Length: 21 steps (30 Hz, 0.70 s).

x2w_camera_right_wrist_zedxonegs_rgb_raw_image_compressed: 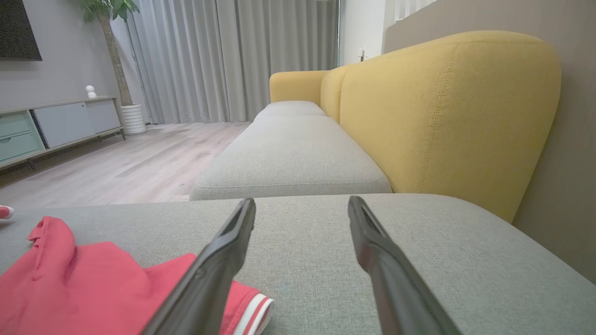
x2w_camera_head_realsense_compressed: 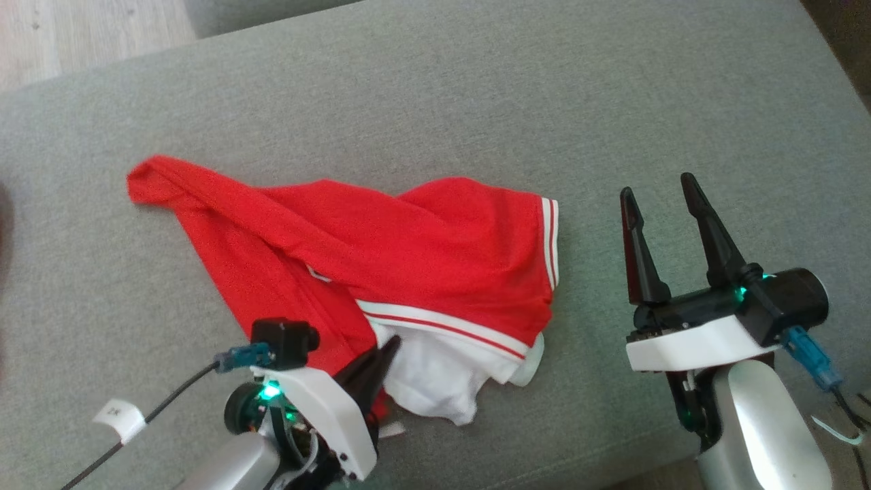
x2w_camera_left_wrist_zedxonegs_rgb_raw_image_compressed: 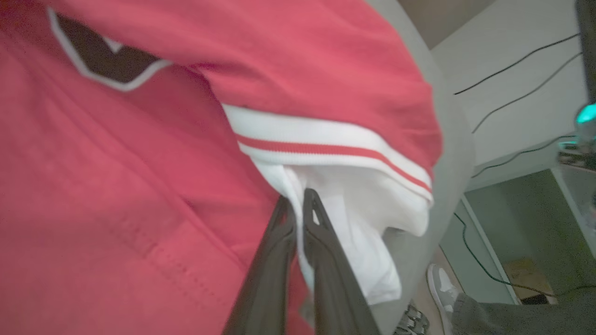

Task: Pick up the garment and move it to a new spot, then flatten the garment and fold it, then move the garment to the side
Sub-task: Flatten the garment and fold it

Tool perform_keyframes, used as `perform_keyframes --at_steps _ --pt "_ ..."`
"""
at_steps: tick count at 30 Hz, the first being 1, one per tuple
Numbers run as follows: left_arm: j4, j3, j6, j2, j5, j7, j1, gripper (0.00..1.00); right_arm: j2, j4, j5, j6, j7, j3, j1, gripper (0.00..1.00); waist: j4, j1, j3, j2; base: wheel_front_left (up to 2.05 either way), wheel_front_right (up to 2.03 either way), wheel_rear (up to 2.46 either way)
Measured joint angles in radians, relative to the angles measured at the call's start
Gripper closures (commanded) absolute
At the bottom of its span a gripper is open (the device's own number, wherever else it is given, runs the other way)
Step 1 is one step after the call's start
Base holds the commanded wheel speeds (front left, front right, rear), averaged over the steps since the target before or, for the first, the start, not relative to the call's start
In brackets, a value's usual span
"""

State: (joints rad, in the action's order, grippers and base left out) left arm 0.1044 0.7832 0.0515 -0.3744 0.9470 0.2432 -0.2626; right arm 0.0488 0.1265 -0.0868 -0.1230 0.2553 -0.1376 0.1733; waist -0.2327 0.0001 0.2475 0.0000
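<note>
The garment (x2w_camera_head_realsense_compressed: 408,252) lies crumpled on the grey cushion (x2w_camera_head_realsense_compressed: 476,95), left of centre in my head view, with its near edge just by my left arm. It is a bright red top, bunched rather than flat. One long fold runs up to a point at the far left, and the body humps in soft ridges toward the right. Its edges are finished in white ribbed bands, each with a thin red stripe through it. One band stands along the right edge and another slants across the near side. Below that second band a white cloth part spills out in a loose, rounded lump. Through the left wrist camera I see a dark patch (x2w_camera_left_wrist_zedxonegs_rgb_raw_image_compressed: 102,60) edged in white on the red cloth, and a row of stitching along a seam. The knit looks fine and matte. My left gripper (x2w_camera_head_realsense_compressed: 389,346) has its jaws pressed together, pinching the garment right where white cloth meets red. My right gripper (x2w_camera_head_realsense_compressed: 656,187) is well to the right of the garment, over bare cushion, with its jaws spread wide and holding nothing. Its fingers (x2w_camera_head_realsense_compressed: 711,231) are long, dark and tapering. The cushion is a coarse grey weave with rounded edges. From the right wrist I see a yellow backrest (x2w_camera_right_wrist_zedxonegs_rgb_raw_image_compressed: 447,116), padded and seamed, and a pale wooden floor (x2w_camera_right_wrist_zedxonegs_rgb_raw_image_compressed: 130,167).
</note>
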Motion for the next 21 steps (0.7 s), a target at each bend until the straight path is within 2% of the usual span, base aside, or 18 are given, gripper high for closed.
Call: perform_keyframes --at_steps 6,10,11,15,20,21 --pt "-0.198 -0.007 0.002 -0.053 0.033 0.069 0.01 1.0 0.0 0.001 -0.001 0.0 0.0 -0.005 0.0 0.0 -0.01 -0.0001 -0.013 0.0 0.0 0.0 0.0" --pt "-0.315 -0.05 0.03 -0.067 0.105 0.113 -0.004 1.0 0.0 0.001 -0.012 0.0 0.0 -0.013 -0.001 0.0 -0.023 -0.0001 -0.017 0.0 0.0 0.0 0.0" --pt "-0.329 -0.07 0.048 -0.077 0.129 0.132 -0.004 1.0 0.0 0.001 -0.02 0.0 0.0 -0.017 -0.001 0.0 -0.031 0.0 -0.015 0.0 0.0 0.0 0.0" --pt "-0.283 -0.073 0.069 -0.111 0.118 0.148 -0.004 1.0 0.0 0.001 -0.03 0.0 0.0 -0.023 -0.001 0.0 -0.051 0.0 -0.01 0.0 0.0 0.0 0.0" --pt "-0.267 -0.065 0.072 -0.099 0.119 0.141 0.008 1.0 0.0 0.0 -0.04 0.0 0.0 -0.019 -0.001 0.0 -0.069 0.0 0.005 0.0 0.0 0.0 0.0" --pt "-0.263 -0.066 0.072 -0.095 0.121 0.133 0.012 0.95 0.0 0.0 -0.041 0.0 0.0 -0.018 -0.001 0.0 -0.07 0.0 0.008 0.0 0.0 0.0 0.0"
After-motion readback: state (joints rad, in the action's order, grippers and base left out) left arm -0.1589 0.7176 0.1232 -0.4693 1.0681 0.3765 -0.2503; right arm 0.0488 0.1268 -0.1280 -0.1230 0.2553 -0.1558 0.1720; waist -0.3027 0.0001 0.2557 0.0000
